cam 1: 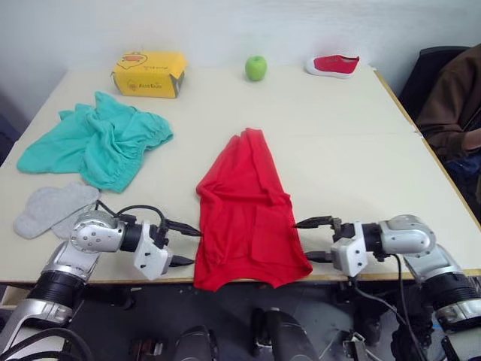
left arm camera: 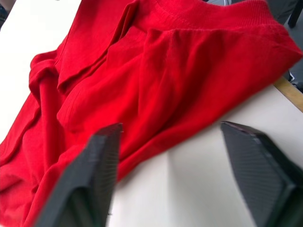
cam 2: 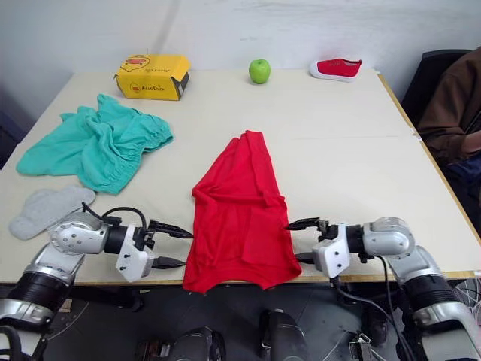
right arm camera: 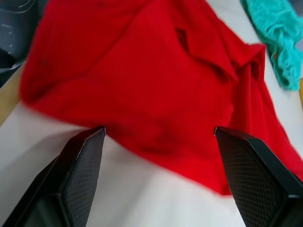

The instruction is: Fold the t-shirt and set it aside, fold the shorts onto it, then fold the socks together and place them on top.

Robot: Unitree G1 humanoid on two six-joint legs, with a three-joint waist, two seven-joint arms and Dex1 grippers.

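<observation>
Left eye view: t-shirt [cam 1: 248, 214] mid-table, near front edge, collar end overhanging; bunched lengthwise, not yet folded flat.
Left gripper [cam 1: 183, 245]: fingers wide, just beside shirt's left edge, empty.
Right gripper [cam 1: 310, 240]: fingers wide, at shirt's right edge, empty.
Shorts [cam 1: 101, 141]: crumpled, far left, untouched.
Socks [cam 1: 52, 208]: flat, near left, unpaired.
Progress: first step, early.

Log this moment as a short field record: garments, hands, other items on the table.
t-shirt: rumpled lengthwise at the near table edge, collar end hanging over the edge, between the two hands
left hand: open, beside the shirt's left edge
right hand: open, beside the shirt's right edge
shorts: bunched, far left
socks: flat, near left
other: yellow box, green apple, red shoe along the far edge
</observation>
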